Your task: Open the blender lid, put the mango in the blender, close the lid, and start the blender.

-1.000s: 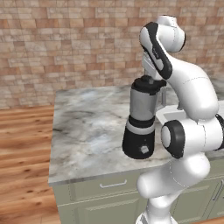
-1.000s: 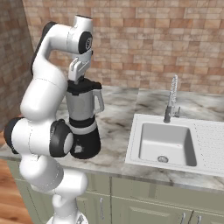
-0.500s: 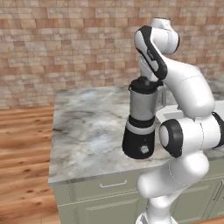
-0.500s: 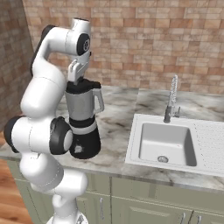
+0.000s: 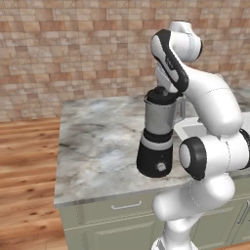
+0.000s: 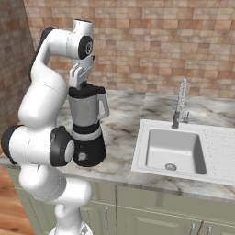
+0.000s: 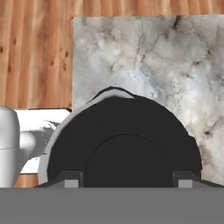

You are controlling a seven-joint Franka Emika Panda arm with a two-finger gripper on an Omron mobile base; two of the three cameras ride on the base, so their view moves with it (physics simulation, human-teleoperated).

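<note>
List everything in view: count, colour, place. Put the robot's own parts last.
blender: one, glossy black base with grey translucent jar, standing on the counter near its front edge.
blender lid: one, black, seated on top of the jar.
counter: one, grey marbled top over pale green cabinets.
sink: one, white, set into the counter to the right of the blender.
faucet: one, silver, behind the sink.
brick wall: one, brown and tan, behind the counter.
wood floor: brown, left of the counter.
claw: one, dark tips, directly over the lid, one tip at each side.
</note>
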